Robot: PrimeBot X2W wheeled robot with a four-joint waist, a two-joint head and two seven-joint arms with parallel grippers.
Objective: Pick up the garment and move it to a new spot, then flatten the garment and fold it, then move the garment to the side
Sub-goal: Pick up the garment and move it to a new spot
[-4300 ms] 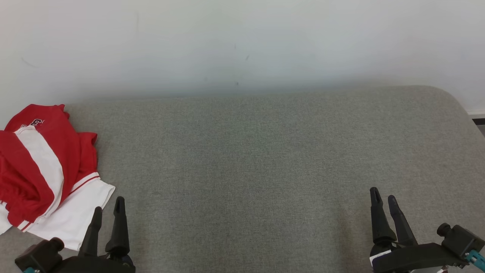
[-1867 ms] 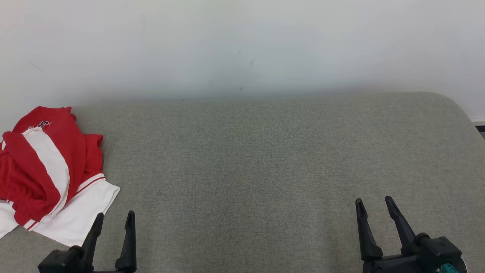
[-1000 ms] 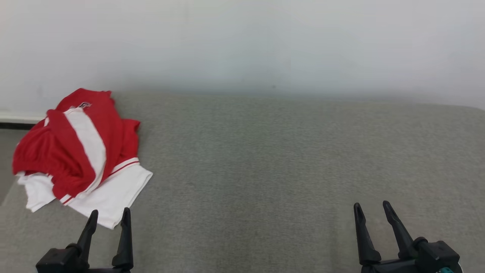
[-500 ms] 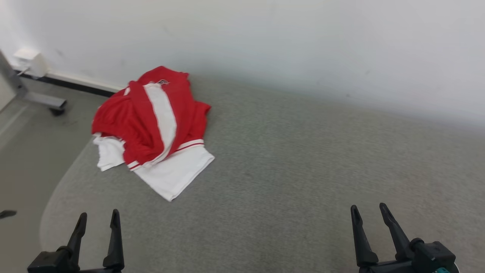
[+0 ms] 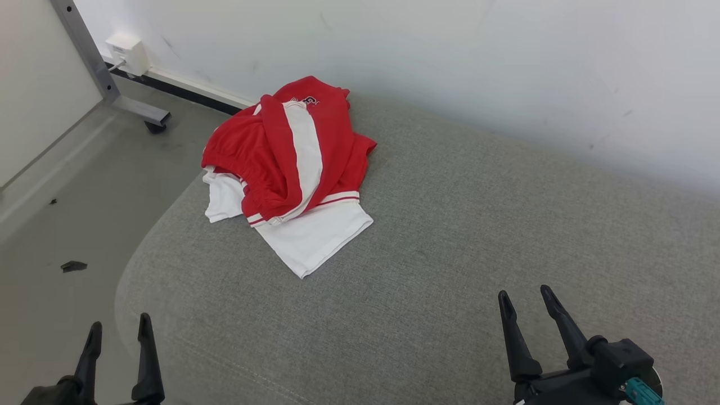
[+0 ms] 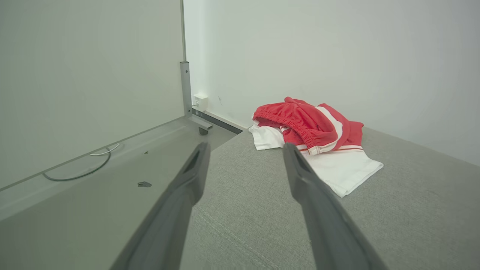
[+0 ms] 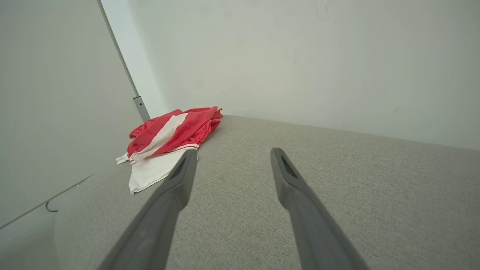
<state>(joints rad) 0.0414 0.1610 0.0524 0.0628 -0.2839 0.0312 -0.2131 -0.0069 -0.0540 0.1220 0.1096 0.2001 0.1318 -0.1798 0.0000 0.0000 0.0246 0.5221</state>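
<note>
The robot turns to its left, and the head view turns with it. The garment (image 5: 292, 163), before just beside the tips of the left tool (image 5: 120, 320), is now well ahead of it and to its right, and ahead-left of the right tool (image 5: 523, 291). The left tool now hangs at the edge of the grey padded surface (image 5: 450, 253), partly over the floor (image 5: 67, 225). A metal post (image 5: 84, 50) comes into view ahead.

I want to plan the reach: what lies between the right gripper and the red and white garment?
Only bare grey upholstery: in the head view, the stretch from the right gripper to the red and white garment holds no object.
</note>
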